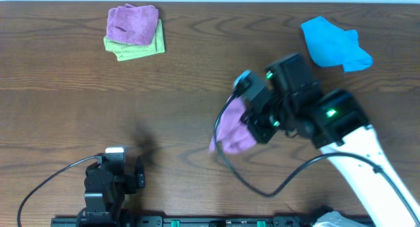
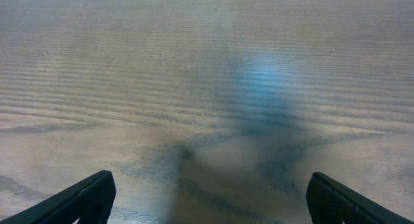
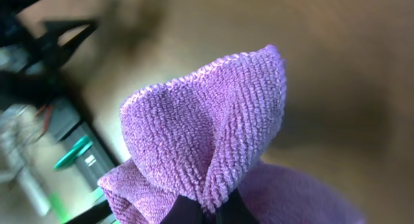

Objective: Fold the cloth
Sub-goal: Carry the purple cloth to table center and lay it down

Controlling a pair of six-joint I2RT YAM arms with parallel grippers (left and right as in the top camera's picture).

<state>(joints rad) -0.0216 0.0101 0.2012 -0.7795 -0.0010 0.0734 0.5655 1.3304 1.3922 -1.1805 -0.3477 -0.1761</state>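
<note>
The cloth (image 1: 233, 130) is a lilac-purple microfibre towel, bunched up and hanging from my right gripper (image 1: 252, 125) above the table's middle. In the right wrist view the cloth (image 3: 207, 140) fills the lower middle of the frame, pinched between the dark fingertips (image 3: 210, 214); no white tag shows. My left gripper (image 1: 115, 178) rests at the front left of the table, far from the cloth. Its fingers (image 2: 207, 198) are spread wide over bare wood and hold nothing.
A small folded purple cloth (image 1: 133, 22) lies on a green cloth (image 1: 141, 48) at the back left. A bright blue cloth (image 1: 335, 46) lies crumpled at the back right. Black cables (image 1: 262, 184) loop from my arms.
</note>
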